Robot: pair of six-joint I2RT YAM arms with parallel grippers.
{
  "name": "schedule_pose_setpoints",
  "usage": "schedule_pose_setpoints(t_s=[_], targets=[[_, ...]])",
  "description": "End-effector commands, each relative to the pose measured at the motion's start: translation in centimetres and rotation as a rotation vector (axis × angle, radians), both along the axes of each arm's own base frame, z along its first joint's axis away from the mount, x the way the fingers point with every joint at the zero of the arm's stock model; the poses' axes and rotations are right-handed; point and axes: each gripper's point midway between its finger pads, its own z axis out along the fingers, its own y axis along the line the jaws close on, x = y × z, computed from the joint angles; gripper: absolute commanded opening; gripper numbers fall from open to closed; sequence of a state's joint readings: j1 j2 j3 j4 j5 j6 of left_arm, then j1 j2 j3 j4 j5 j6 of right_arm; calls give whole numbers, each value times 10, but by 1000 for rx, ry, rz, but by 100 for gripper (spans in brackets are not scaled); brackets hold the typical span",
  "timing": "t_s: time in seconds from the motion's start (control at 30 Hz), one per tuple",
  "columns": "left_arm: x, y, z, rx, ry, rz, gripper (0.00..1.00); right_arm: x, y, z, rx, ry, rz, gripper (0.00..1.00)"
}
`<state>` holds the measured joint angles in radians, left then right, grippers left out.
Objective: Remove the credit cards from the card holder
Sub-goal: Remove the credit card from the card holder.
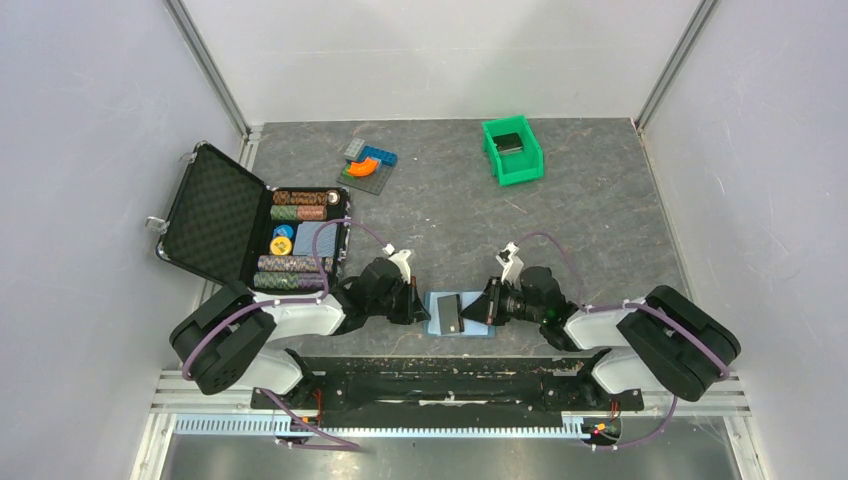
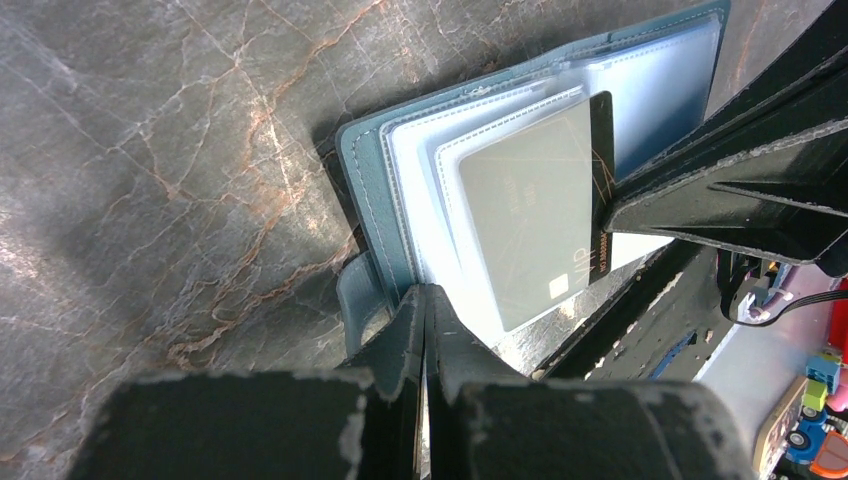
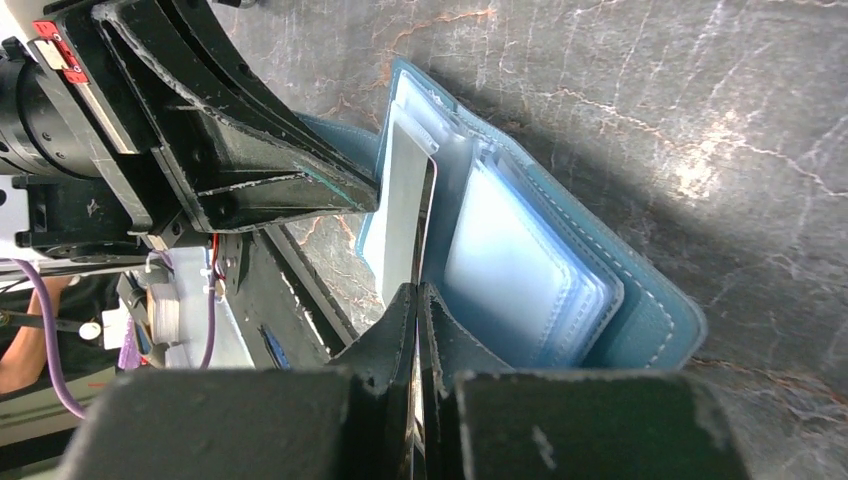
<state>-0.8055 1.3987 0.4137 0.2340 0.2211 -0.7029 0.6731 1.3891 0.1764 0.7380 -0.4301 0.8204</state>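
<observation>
Easy to lose the card (image 2: 525, 215) from here: pinched only at its thin edge by the right gripper (image 3: 416, 295), so likely to slip free with a fast or crooked pull. Could also drag the whole wallet (image 2: 370, 190) along, with a tight plastic sleeve (image 2: 420, 170) gripping the card. Might bend or tear that sleeve too, with a pull upward instead of straight out. Best to go slow and flat.

Reaching in low from both sides at the near side of the grey table (image 2: 150, 150), almost tip to tip over the wallet. Squeezed shut with the left gripper (image 2: 425, 300) on the left edge of the wallet, pinning it down. Squeezed shut with the right gripper on the card's edge. Lying open and flat between the two grippers, with the dark card seemingly partway out of its clear sleeve on the left half.
</observation>
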Motion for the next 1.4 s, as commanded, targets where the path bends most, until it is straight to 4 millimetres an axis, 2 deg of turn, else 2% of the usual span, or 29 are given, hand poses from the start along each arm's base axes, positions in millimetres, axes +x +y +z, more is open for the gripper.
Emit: schedule_pose_setpoints(t_s=[0.0, 0.2, 0.4, 0.6, 0.73, 0.87, 0.97, 1.2, 1.37], targets=[[-10, 34, -39, 181, 80, 68, 2, 5, -8, 1, -29, -41, -22, 0], [-10, 29, -31, 149, 75, 70, 4, 10, -24, 1, -95, -80, -53, 0], [-13, 23, -19, 105, 84, 55, 8, 20, -43, 15, -143, -141, -124, 0], [-6, 6, 24, 12, 38, 31, 19, 24, -47, 32, -143, -184, -141, 0], [-1, -4, 53, -52, 0, 11, 35, 23, -48, 37, -133, -188, -152, 0], [-2, -14, 76, -120, -16, -15, 54, 21, -41, 55, -61, -208, -131, 0], [-5, -20, 91, -177, -28, -44, 62, 16, -34, 70, 12, -225, -110, 0], [-7, -32, 119, -320, -83, -80, 69, -6, -22, 105, 272, -233, -57, 0], [-12, -42, 137, -423, -102, -126, 70, -13, -22, 118, 363, -247, -52, 0]])
